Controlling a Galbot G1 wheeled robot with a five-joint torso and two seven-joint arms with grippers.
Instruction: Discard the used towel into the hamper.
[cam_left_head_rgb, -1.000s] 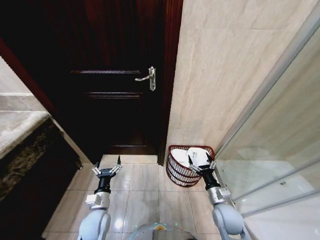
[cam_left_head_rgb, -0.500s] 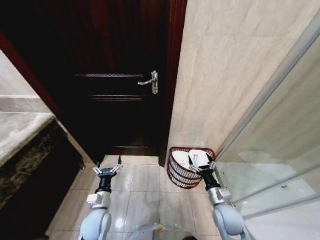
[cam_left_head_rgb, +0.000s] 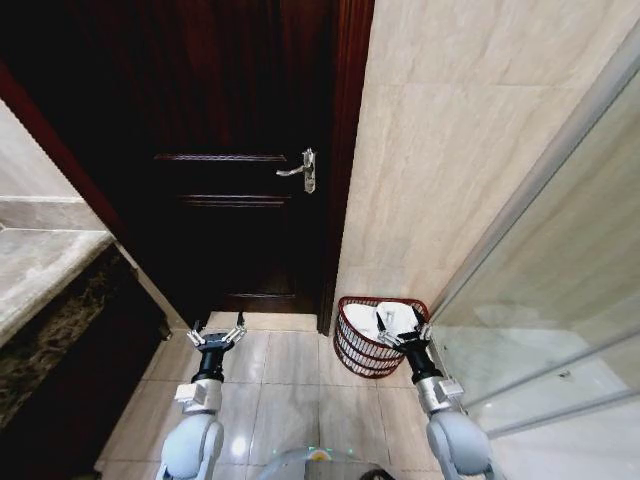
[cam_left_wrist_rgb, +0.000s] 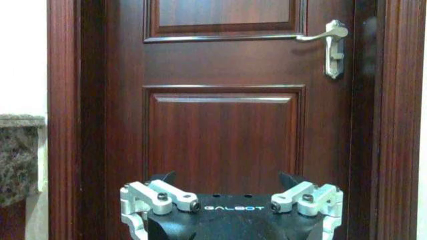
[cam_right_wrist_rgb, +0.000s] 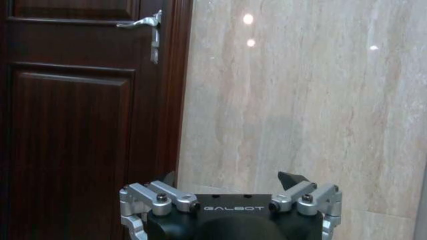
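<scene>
Towel: a white towel (cam_left_head_rgb: 385, 316) lies bunched inside the hamper (cam_left_head_rgb: 352, 346), so the drop looks done.
Hamper position: on the tiled floor (cam_left_head_rgb: 290, 392) at the far right, tucked into the corner where the marble wall (cam_left_head_rgb: 450, 150) meets the glass shower panel (cam_left_head_rgb: 560, 300), just right of the dark wooden door (cam_left_head_rgb: 230, 200).
Hamper axis: it stands upright, mouth facing up, long axis running from that red rim straight down to the base.
Right gripper: right gripper (cam_left_head_rgb: 401, 328) hangs over the hamper's near right rim, fingers spread apart and nothing between them.
Left gripper: left gripper (cam_left_head_rgb: 217, 334) is held high over the floor tiles in front of the door, fingers apart too, empty, well clear of the hamper.
What's left: I'd judge nothing but backing the right arm out.
</scene>
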